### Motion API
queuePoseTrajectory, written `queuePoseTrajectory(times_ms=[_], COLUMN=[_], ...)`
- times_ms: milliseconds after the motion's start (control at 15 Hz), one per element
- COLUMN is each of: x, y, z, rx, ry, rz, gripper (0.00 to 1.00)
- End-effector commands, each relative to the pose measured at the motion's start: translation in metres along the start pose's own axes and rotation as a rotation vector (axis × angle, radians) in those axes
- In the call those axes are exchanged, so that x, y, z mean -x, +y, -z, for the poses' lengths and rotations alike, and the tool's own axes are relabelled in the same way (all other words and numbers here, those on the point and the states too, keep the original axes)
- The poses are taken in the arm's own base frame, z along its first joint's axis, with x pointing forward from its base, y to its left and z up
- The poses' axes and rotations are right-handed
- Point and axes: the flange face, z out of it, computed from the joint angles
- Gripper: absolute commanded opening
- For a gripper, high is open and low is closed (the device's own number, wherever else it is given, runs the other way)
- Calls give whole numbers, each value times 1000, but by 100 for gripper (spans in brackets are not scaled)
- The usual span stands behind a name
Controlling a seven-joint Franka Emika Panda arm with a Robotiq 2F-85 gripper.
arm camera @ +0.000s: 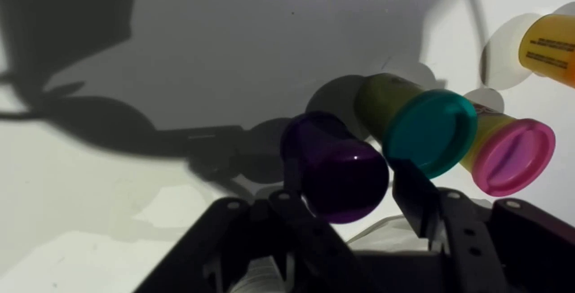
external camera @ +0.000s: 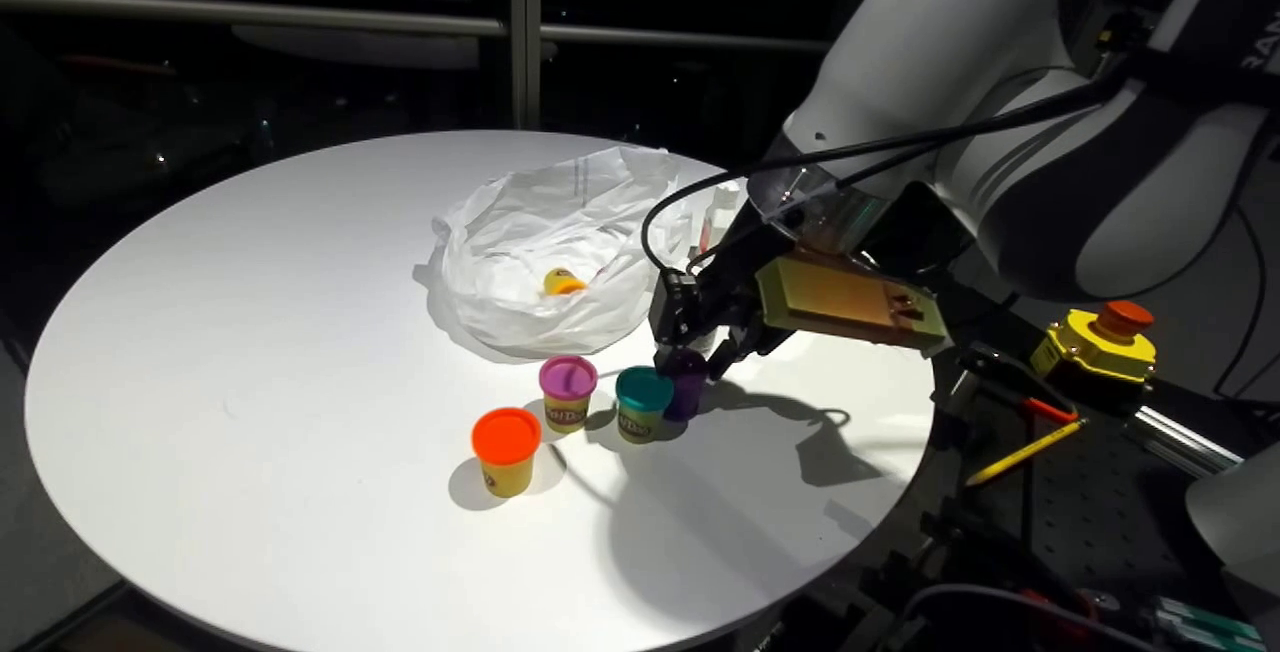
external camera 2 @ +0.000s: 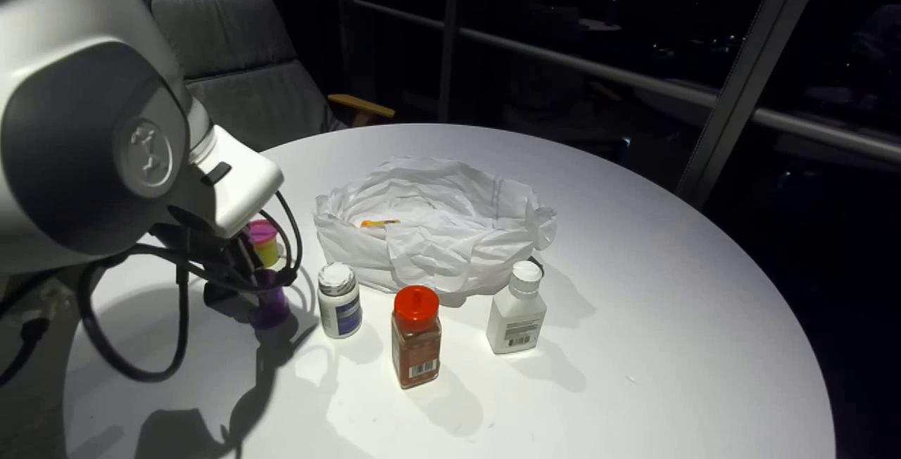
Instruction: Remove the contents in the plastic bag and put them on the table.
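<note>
Hand [external camera: 695,364]: low over the worktop [external camera: 280,352], fingers parted astride the purple pot [arm camera: 337,162]; a sliver of gap at the teal-side finger in the wrist view, so apparently not clamped.

Purple pot: upright, outside the plastic bag [external camera 2: 450,262]. Step in hand, by judgement: release. Best done with a modest, even spread of the fingers, then a straight lift without sideways sweep.

Teal-lidded pot [arm camera: 426,126]: upright, just beside; lid close to a finger, contact uncertain. Likeliest to be knocked should that finger swing wide.

White jar, blue label [external camera 2: 340,304]: upright, near the hand. A slack cable [external camera 2: 299,234] hangs near it in an exterior view; worth watching during the lift.

Pink-lidded pot [arm camera: 512,153]: upright, next past the teal.

Red-capped brown bottle [external camera 2: 417,339]: upright, past the jar.

Orange-red-lidded pot [external camera: 507,447]: upright, farther out.

Plastic bag: crinkled, mouth upward. Visible inside: yellow pot [external camera: 563,281], tilted, a likely next pick. Suggested approach: from above, within the rim, taking no thin plastic between the fingers. Lower contents hidden.

Squarish white bottle [external camera 2: 517,315]: upright, farthest, outside the bag.
</note>
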Motion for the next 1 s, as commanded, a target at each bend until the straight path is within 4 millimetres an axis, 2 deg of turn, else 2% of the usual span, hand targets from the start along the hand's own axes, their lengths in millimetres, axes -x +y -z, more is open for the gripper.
queuePoseTrajectory(times_ms=[0, 133, 200, 267, 400, 467, 667, 800, 933], x=[-12, -16, -19, -34, -52, -62, -63, -59, -60], y=[-11, -13, -14, -20, -35, -52, -100, -136, -169], z=[8, 29, 37, 44, 54, 56, 64, 59, 44], rx=[2, 23, 42, 71, 134, 168, 231, 255, 302], ry=[34, 70, 84, 107, 145, 187, 212, 215, 256], rz=[1, -13, -28, -37, -17, 19, 136, 229, 318], gripper=[90, 100, 100, 100, 100, 100, 100, 100, 100])
